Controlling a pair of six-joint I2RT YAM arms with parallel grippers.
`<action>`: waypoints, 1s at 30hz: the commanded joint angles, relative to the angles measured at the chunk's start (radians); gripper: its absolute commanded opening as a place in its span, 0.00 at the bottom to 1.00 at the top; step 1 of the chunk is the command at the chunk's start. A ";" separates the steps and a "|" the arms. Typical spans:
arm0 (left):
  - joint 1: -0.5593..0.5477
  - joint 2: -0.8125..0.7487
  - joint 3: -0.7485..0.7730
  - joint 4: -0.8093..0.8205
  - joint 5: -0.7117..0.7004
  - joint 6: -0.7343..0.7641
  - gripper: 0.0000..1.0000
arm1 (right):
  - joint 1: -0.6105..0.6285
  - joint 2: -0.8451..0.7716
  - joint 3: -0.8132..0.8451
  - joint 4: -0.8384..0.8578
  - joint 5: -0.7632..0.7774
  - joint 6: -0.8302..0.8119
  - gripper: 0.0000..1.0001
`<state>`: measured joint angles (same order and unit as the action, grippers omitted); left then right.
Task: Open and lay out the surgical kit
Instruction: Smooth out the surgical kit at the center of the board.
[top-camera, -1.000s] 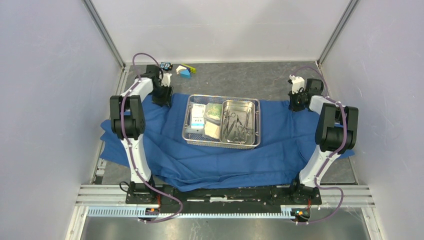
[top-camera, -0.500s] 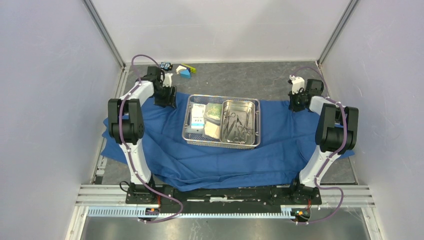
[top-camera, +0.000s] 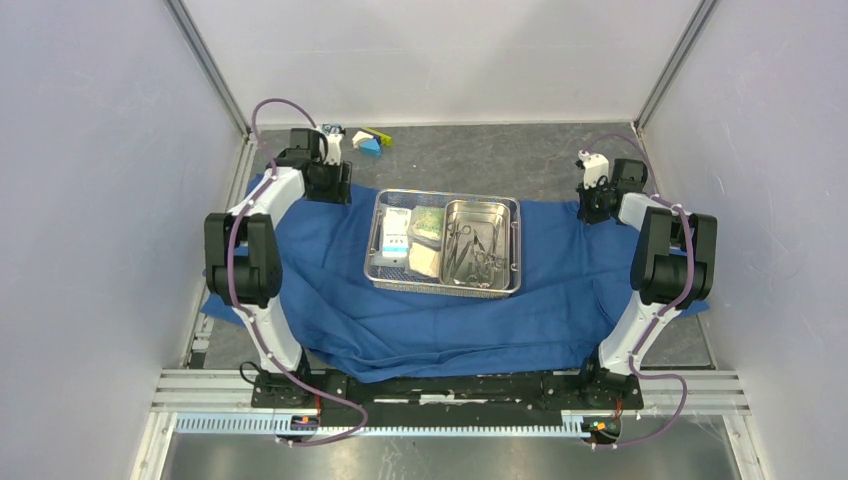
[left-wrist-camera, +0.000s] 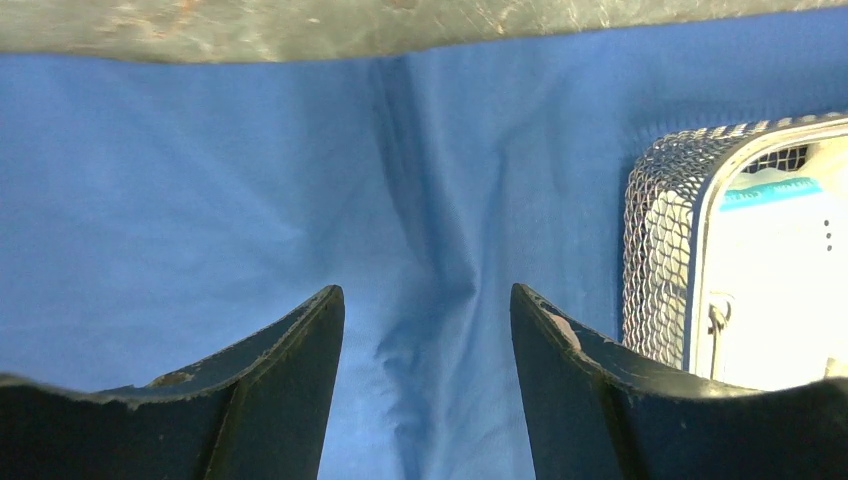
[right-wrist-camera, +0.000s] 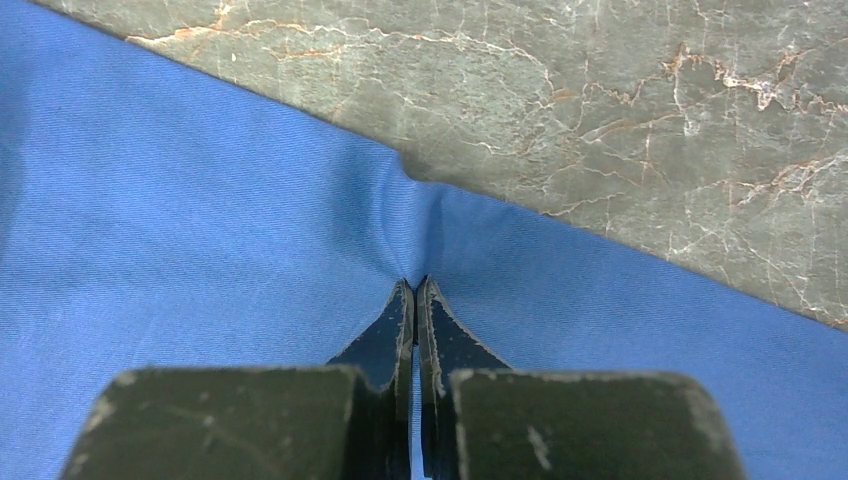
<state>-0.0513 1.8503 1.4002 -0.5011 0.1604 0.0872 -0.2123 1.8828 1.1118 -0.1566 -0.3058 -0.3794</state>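
The blue cloth wrap (top-camera: 450, 310) lies spread open on the table. On it stands the wire-mesh tray (top-camera: 446, 283), holding the smaller steel pan (top-camera: 478, 212) with the slim metal instruments (top-camera: 482, 250), and the packets (top-camera: 397, 235) on its left side. My left gripper (top-camera: 328, 192) (left-wrist-camera: 427, 305) is open and empty just above the cloth's far left edge, the tray's mesh corner (left-wrist-camera: 655, 240) to its right. My right gripper (top-camera: 590, 210) (right-wrist-camera: 415, 285) is shut on a pinch of the cloth (right-wrist-camera: 200, 220) at its far right edge.
A small white-yellow-blue block toy (top-camera: 366, 140) lies on the marble table (top-camera: 500, 155) beyond the cloth, near the left arm. White enclosure walls stand on both sides and at the back. The cloth's near edge hangs towards the arm bases.
My left arm has risen and its gripper has moved a little farther back along the cloth's far left edge. The cloth's left side lies flatter. The right arm has not moved.
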 joint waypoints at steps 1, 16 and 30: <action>-0.021 0.121 0.076 -0.069 0.059 -0.031 0.69 | -0.014 0.031 -0.040 -0.060 0.069 -0.027 0.00; -0.023 0.241 0.111 -0.094 0.089 -0.023 0.42 | -0.014 0.034 -0.034 -0.067 0.080 -0.027 0.00; 0.004 0.281 0.200 -0.065 0.085 -0.132 0.02 | -0.006 0.071 0.054 -0.064 0.091 0.057 0.00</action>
<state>-0.0658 2.1017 1.5524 -0.6231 0.2390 0.0364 -0.2123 1.8942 1.1397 -0.1883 -0.3016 -0.3538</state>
